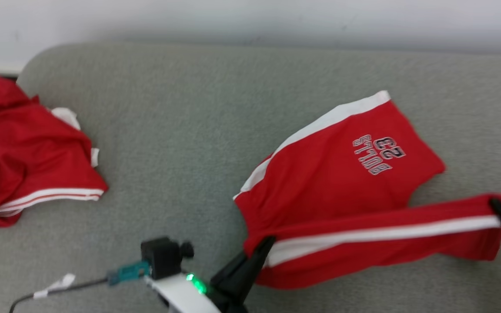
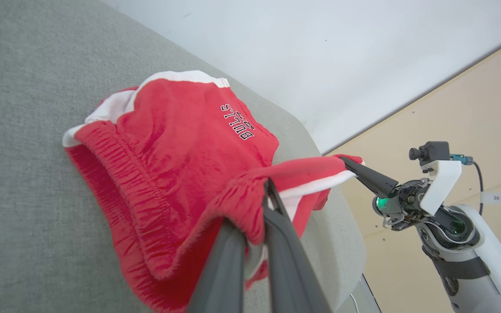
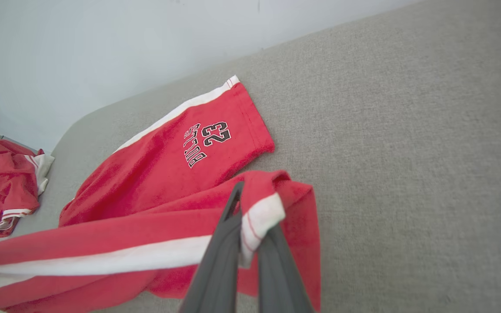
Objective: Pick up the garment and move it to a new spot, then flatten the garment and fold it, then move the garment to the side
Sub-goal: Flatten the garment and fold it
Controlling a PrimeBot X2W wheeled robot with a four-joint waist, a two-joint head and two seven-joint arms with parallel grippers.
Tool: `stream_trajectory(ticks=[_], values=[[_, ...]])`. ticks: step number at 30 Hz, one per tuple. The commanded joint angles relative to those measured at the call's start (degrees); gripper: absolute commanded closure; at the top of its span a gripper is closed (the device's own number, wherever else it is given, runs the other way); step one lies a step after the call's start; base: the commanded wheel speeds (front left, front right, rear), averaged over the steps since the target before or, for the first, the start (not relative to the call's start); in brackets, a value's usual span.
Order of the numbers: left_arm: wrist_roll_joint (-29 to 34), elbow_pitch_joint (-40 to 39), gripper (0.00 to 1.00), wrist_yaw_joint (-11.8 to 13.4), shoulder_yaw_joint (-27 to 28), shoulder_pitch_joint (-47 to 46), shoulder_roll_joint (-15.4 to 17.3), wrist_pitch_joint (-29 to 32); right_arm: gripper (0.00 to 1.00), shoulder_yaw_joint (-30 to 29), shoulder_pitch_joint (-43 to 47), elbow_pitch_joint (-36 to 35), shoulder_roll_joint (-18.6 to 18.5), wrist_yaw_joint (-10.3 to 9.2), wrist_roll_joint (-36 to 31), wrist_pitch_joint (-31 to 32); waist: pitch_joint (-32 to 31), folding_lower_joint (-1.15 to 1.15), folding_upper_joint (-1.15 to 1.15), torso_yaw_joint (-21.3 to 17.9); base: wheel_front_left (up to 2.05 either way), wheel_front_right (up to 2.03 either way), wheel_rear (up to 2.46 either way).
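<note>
The garment is a pair of red shorts with white side stripes and a "BULLS 23" print. One leg lies flat on the grey surface; the other leg is lifted and stretched between my two grippers. My left gripper is shut on the waistband end, where the wrist view shows the gathered elastic pinched at its tips. At the right edge, my right gripper is shut on the leg's hem, the white stripe folding over its tips. The right gripper is also in the left wrist view.
A second red garment with white trim lies crumpled at the far left of the grey padded surface. A pale wall runs behind it. Wooden panels stand beyond the surface's rounded edge.
</note>
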Motion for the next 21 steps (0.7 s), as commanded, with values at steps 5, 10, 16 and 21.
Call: stream_trajectory(ticks=[5,10,16,21], values=[[-4.1,1.8,1.0,0.5,2.4,-8.1,-4.1,2.9,1.0,-3.8,-17.3,6.2,2.3,-0.14,-6.0,12.8,8.5,0.01,0.0,6.6,0.0,0.0,0.0],[-4.2,6.2,1.0,0.6,3.2,-13.7,-7.4,2.9,1.0,-5.8,-28.7,11.6,5.0,-0.14,-12.1,19.0,11.3,0.01,0.0,9.4,0.0,0.0,0.0],[-4.6,11.6,1.0,-0.3,3.6,-18.5,-11.3,1.5,1.0,-6.1,-36.6,15.2,5.4,-0.14,-17.6,21.4,14.0,0.01,0.0,11.9,0.0,0.0,0.0],[-4.7,14.6,1.0,-0.8,3.2,-20.5,-12.9,1.1,0.95,-5.8,-40.1,17.1,5.0,-0.14,-20.0,21.2,14.8,0.01,0.0,12.9,0.0,0.0,0.0]])
